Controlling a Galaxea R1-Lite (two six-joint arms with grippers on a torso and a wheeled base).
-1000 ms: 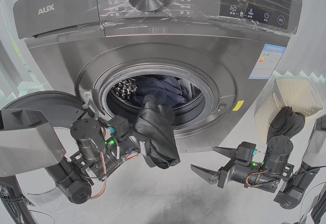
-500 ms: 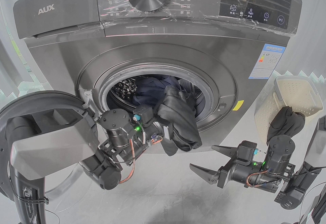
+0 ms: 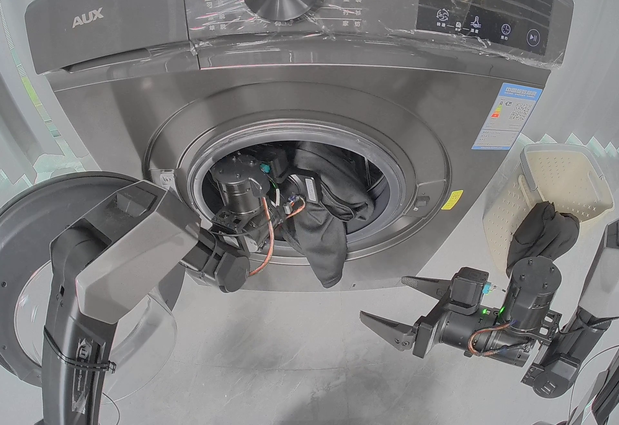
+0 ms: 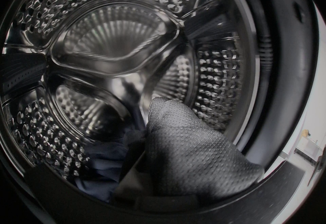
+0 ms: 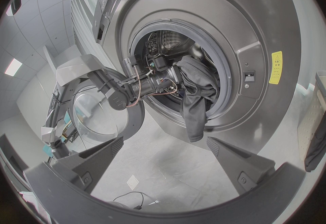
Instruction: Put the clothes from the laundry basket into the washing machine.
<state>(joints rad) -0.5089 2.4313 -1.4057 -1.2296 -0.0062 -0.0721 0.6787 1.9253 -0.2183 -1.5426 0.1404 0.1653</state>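
Your left claw [image 3: 314, 183] is inside the round mouth of the washing machine [image 3: 129, 110], pressed onto one black garment [image 3: 322, 233]. The cloth wraps over the claw's tips, bunches there and hangs from it. That garment is matt black and creased into heavy folds, and the left wrist view shows a fine pebbled weave. Its upper half sits within the mouth, toward 1 o'clock of the opening. A long tail spills over the lip at 6 o'clock and dangles down the front panel, clear of the floor [image 3: 290, 349]. Deeper in, the steel drum [image 4: 112, 31] holds navy clothes [image 4: 98, 170], crumpled on its bottom just beside the black garment. You cannot count them from these views. The one door [image 3: 39, 233] stands swung open at 8 o'clock of the mouth.

Your right claw [image 3: 387, 300] hangs low at 5 o'clock of the mouth, well apart from the machine, with its two dark fingers spread wide. At 3 o'clock of the mouth, one white perforated laundry basket [image 3: 567, 175] stands just beside the machine's right side. One second dark garment [image 3: 541, 233] is draped over the basket's near rim and hangs down its outer wall. It is black like the first and gathered into a thick fold.
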